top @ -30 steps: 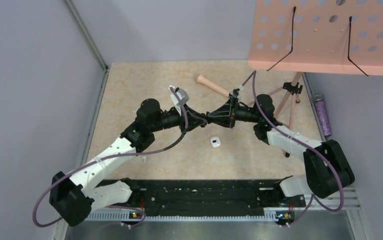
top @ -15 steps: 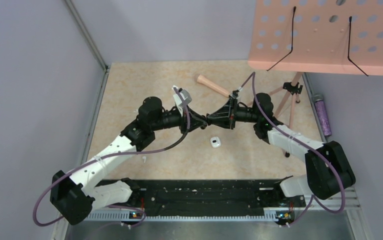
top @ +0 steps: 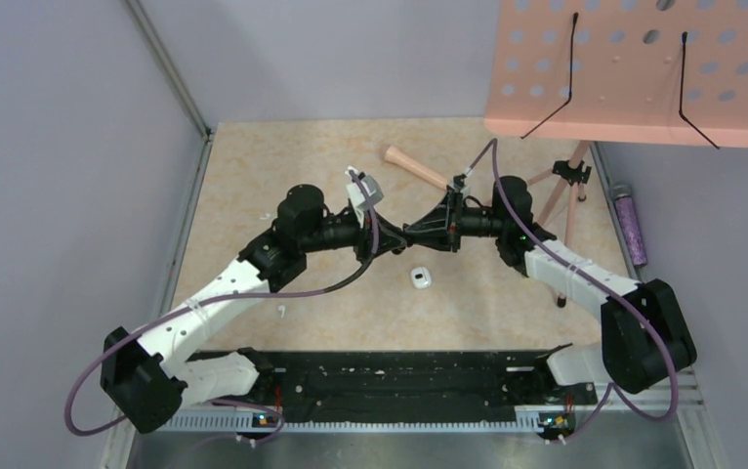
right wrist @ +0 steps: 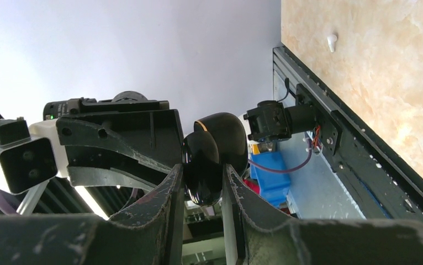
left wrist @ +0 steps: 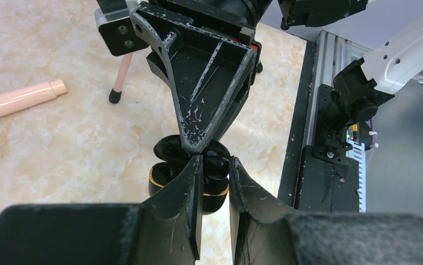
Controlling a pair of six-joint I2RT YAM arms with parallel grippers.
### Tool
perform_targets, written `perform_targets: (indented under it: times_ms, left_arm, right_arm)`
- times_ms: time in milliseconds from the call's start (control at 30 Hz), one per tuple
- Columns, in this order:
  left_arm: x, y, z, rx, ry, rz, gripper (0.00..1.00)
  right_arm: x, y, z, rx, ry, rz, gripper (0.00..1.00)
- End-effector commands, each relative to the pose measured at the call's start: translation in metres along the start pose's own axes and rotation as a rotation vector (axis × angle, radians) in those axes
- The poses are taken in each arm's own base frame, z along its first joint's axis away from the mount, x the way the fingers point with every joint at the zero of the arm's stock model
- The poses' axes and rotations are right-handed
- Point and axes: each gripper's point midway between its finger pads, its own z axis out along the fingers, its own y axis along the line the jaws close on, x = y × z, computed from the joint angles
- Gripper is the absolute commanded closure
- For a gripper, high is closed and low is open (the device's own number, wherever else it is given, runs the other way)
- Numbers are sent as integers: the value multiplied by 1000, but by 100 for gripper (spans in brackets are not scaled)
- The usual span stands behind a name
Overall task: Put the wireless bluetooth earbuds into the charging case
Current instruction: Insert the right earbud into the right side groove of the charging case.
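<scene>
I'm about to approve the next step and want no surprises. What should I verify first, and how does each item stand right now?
1. Left gripper clamped on the charging case: ok.
2. Right gripper clamped on the case: ok.
3. Lid open enough to expose the sockets: cannot tell.
4. One earbud located on the table: ok.
5. Second earbud located: cannot tell; the small white object is unclear.
6. A gripper free to pick: not ok, both hold the case.
</scene>
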Motion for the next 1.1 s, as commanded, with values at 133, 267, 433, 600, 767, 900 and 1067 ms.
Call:
perform_targets:
  times_ms: [133,267,433,600,767,900,1067]
  left_arm:
    - [8,-35,8,154,83,-13,100]
    - [7,-35,6,150,96,-3,100]
    - [11,-34,2,134,121,1,100]
    - [18,-35,-1,132,139,7,100]
    - [25,-33,-2,128,158,16,100]
    - [31,-32,-1,132,175,19,100]
    - [39,-25,1,107,183,40,100]
  right_arm:
    - [-19,45,-7,-67,-113,-110,100]
    - [-18,42,-7,-63,-113,-107,100]
    - [-19,39,-7,-50,-118,-112,100]
    - [-18,45,-8,-62,-114,-116,100]
    - [-19,46,-8,-48,-119,-124,100]
    - [-22,44,-9,-14,-128,-142,100]
    - [-28,42,-7,9,-131,-144,100]
